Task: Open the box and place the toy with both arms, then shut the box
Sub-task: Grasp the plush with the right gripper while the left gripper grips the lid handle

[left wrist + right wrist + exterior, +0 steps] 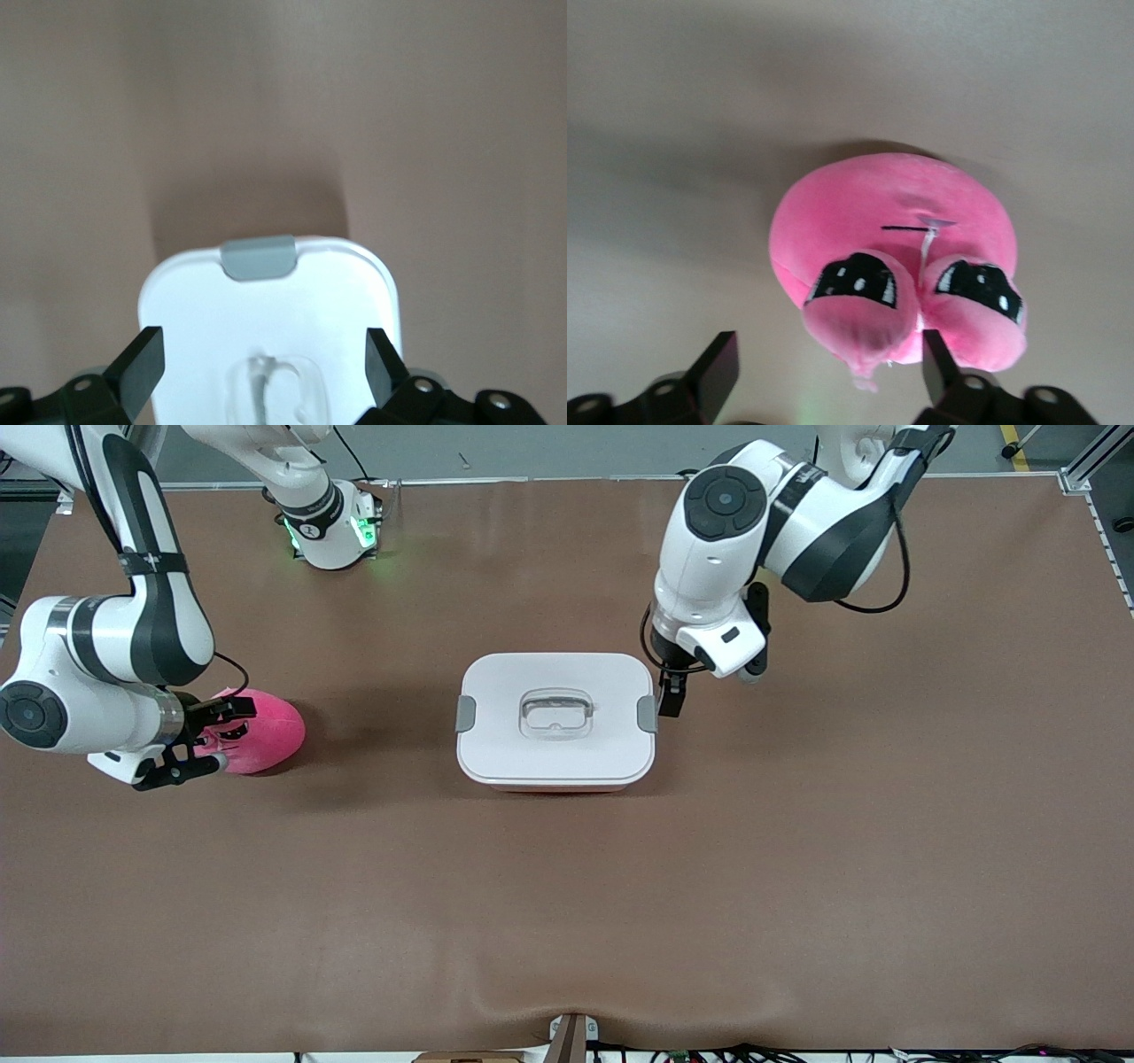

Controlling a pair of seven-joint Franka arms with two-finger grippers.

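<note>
The box stands shut in the middle of the table, with a white lid, a clear recessed handle and a grey clip at each end. My left gripper is open, high above the clip toward the left arm's end. In the left wrist view its open gripper frames the lid, with that clip ahead. The hot-pink toy lies toward the right arm's end. My right gripper is open at the toy's side. In the right wrist view the toy's eyed face reaches partly into the open right gripper.
The brown mat covers the whole table. The right arm's base, lit green, stands at the table's back edge. A small bracket and cables sit at the edge nearest the camera.
</note>
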